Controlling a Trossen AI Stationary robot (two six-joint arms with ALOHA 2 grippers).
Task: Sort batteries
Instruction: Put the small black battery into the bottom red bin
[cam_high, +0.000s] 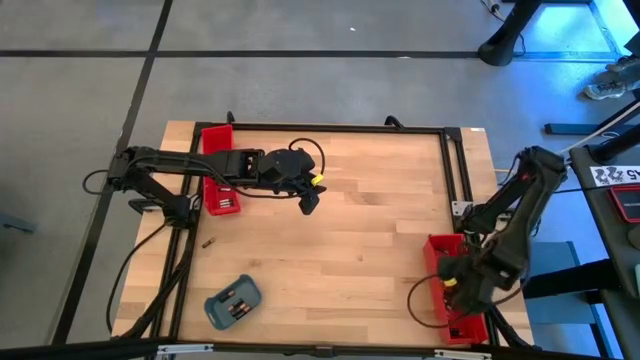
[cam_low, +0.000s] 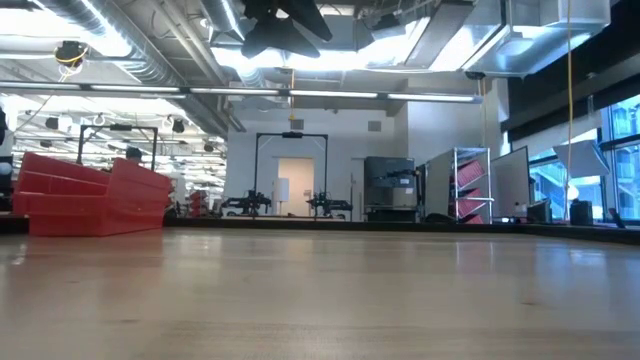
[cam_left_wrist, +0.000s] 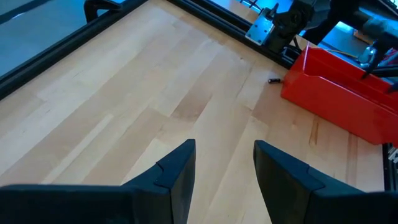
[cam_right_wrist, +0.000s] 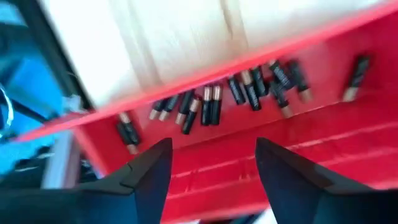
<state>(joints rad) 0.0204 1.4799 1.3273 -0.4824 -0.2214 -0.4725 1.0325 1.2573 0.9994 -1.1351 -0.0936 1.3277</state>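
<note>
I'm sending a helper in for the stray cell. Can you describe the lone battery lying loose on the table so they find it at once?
Start at the red tray on the table's left side, under the left arm. Just below it, near the table's left edge, lies one tiny dark battery on bare wood. Unlike the batteries in the blue-grey tray further down, it sits alone, outside any tray.

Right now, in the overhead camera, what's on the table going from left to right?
Red tray at the left edge → blue-grey tray holding batteries → left gripper, open over bare wood → right gripper, open above the red tray at the right edge.
</note>
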